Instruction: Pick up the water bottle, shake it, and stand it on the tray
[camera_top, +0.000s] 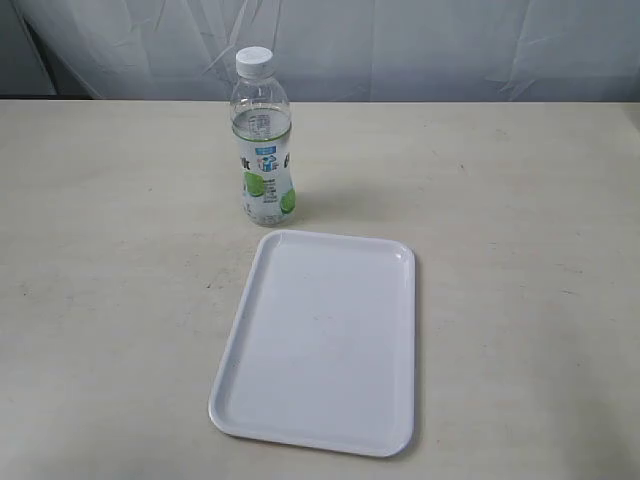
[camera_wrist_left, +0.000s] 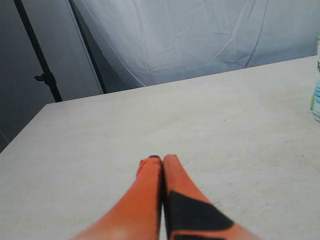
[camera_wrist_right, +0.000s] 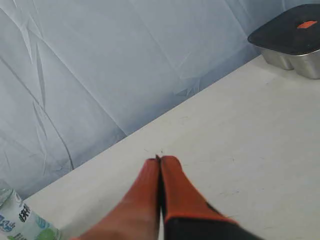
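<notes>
Our left gripper (camera_wrist_left: 161, 159) has its orange fingers pressed together on nothing, over the table (camera_wrist_left: 100, 150). Our right gripper (camera_wrist_right: 160, 159) is likewise closed and empty. We see the water bottle (camera_top: 264, 140) standing upright on the table, just behind the tray (camera_top: 330, 340), near its far left corner and clear of both grippers.

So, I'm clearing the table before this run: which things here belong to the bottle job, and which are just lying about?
For the job: water bottle, tray, left gripper, right gripper, both shut.
Lying about: metal container with a dark lid, seen only in the right wrist view.
</notes>
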